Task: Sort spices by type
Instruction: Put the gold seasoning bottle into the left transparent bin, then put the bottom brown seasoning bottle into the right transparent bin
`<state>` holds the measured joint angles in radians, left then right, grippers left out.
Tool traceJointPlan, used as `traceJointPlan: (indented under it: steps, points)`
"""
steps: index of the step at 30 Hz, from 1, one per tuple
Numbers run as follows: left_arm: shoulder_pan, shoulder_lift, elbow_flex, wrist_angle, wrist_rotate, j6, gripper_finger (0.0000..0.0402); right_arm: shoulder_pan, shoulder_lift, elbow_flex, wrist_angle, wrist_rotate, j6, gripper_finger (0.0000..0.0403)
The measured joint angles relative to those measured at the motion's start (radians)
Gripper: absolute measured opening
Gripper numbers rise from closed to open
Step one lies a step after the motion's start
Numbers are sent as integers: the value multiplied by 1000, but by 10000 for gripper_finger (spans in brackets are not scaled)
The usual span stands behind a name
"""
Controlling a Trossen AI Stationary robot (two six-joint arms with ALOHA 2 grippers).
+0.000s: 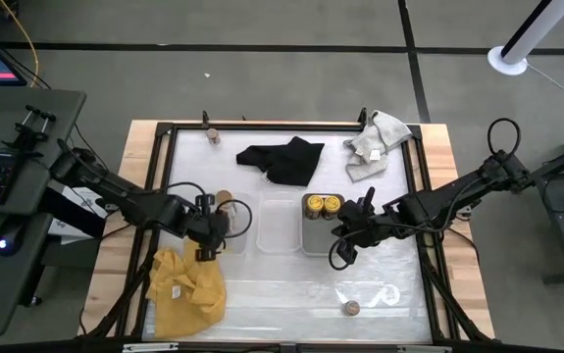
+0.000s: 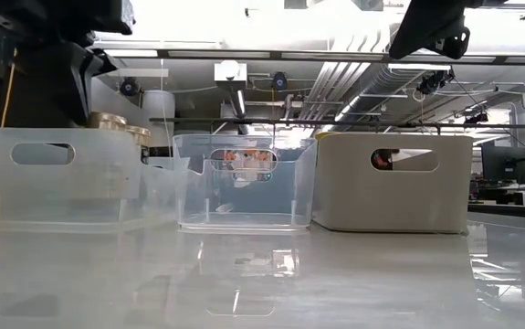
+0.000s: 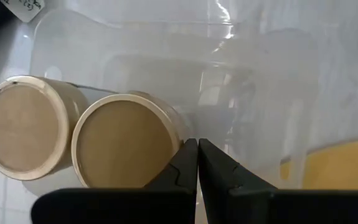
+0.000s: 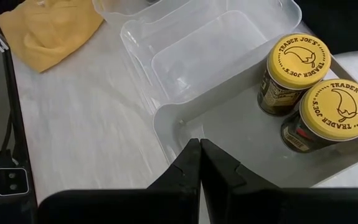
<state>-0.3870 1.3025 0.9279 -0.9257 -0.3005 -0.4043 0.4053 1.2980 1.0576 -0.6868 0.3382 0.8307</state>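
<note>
Inside clear tray [image 3: 278, 81], two tan-topped jars [image 3: 126, 149]; low view shows their tops.

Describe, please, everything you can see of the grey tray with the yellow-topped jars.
The grey tray is an opaque, plastic-looking rectangular bin with rounded corners and an oval handle slot in its end wall. It stands upright on the table, rightmost of three trays set side by side, against the empty clear middle tray. Two yellow-topped jars stand upright and close together at one end of it; the rest of its floor is bare. The shut right gripper hovers just above its rim.
</note>
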Motion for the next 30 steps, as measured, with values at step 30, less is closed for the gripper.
traceJointPlan:
  steps: [30]
  points:
    - [-37, -244, 400, -232, -313, -161, 0, -39, -6, 296, -125, 12, -148, 0]
